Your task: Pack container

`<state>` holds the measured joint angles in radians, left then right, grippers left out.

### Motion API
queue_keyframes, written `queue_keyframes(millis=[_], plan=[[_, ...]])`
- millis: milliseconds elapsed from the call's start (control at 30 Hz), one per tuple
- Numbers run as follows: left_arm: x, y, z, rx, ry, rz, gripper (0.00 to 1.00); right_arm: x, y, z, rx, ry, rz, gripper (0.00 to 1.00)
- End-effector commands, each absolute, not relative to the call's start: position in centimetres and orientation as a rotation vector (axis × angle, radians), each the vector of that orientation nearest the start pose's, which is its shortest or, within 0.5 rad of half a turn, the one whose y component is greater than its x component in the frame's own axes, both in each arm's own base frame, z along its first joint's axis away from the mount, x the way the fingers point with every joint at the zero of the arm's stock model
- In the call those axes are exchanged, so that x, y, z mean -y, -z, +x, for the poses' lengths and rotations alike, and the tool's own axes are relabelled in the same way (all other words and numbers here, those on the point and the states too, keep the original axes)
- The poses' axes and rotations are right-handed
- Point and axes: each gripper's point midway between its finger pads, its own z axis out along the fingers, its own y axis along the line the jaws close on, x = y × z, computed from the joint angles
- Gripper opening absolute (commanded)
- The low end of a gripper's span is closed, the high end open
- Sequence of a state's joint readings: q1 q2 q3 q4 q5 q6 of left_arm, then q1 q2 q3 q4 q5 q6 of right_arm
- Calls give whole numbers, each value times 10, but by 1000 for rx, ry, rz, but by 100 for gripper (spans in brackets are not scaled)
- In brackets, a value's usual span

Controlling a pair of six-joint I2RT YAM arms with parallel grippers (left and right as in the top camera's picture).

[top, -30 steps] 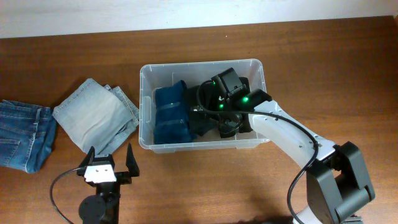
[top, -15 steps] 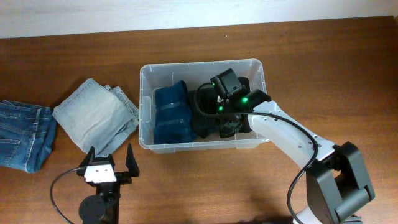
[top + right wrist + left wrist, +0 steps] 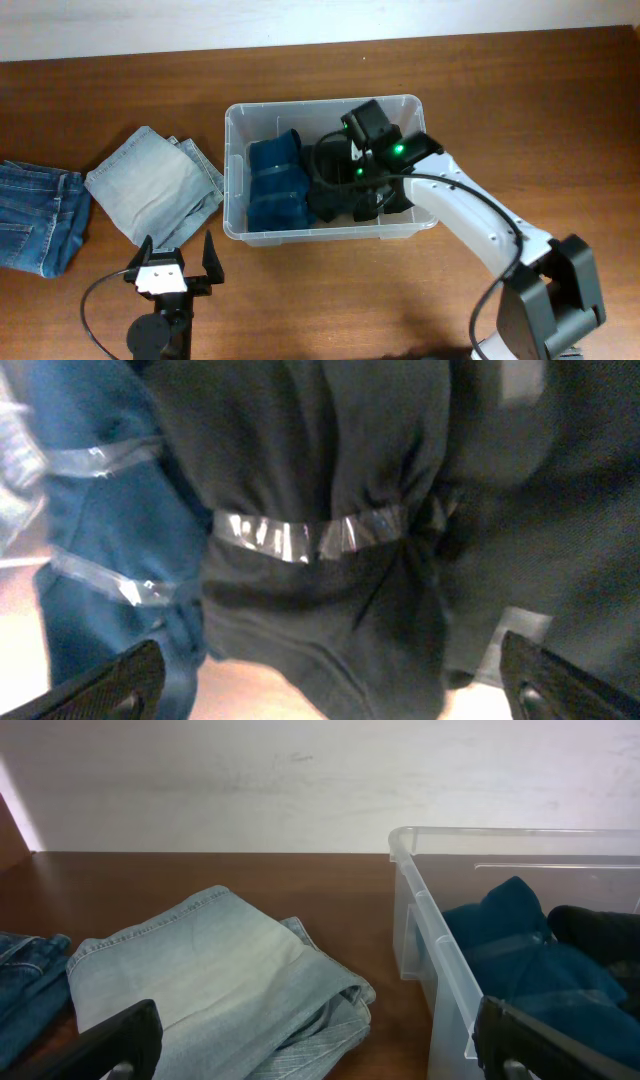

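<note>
Your container (image 3: 415, 110) holds a taped blue bundle (image 3: 275, 185) left, taped black bundle (image 3: 320, 530) right. Right gripper (image 3: 335, 690), wide above the black one, has shifted slightly right since before; left gripper (image 3: 178, 255) wide.

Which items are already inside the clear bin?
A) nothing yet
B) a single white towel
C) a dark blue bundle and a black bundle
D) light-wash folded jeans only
C: the overhead view shows a dark blue bundle and a black bundle side by side inside the container, while the light folded jeans lie on the table to its left.
</note>
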<state>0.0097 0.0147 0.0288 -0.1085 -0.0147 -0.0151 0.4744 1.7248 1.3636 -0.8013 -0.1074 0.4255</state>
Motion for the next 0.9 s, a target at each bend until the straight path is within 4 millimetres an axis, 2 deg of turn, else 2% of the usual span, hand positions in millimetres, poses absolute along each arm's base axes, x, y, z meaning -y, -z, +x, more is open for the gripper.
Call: queue_keyframes(millis=[0,100,133,200,233,267,400,633,733,767,867], plan=[[-7,-157,245,-1660,-23,-33,99,-199,-158,368,-2671,-322,-256,99],[-7,-157,245,-1661,-23,-33,99,-199,-160,370,-2651,-302,-340,99],[-7,-157,245,-1661,-23,-33,99,-198,-159,370,-2650,-290,-349,93],[-7,-157,245,-1661,-23,-33,100,-198,-156,373,-2647,-280,-354,67],[-7,-157,245,-1660,-23,-33,100,-199,-155,375,-2641,-283,-353,59],[-7,-157,245,-1661,-23,-33,100,-201,-153,378,-2639,-284,-353,53],[-7,-157,245,-1661,-23,-33,99,-205,-137,386,-2648,-281,-354,40],[-7,-157,245,-1661,-23,-33,99,-211,-85,378,-2793,-291,-382,36],[-7,-157,245,-1661,-23,-33,99,-208,-58,369,-2878,-257,-396,28],[-7,-157,245,-1661,-23,-33,99,-207,-52,366,-2901,-248,-398,23],[-7,-157,245,-1661,-23,-33,100,-207,-50,366,-2907,-244,-398,21]])
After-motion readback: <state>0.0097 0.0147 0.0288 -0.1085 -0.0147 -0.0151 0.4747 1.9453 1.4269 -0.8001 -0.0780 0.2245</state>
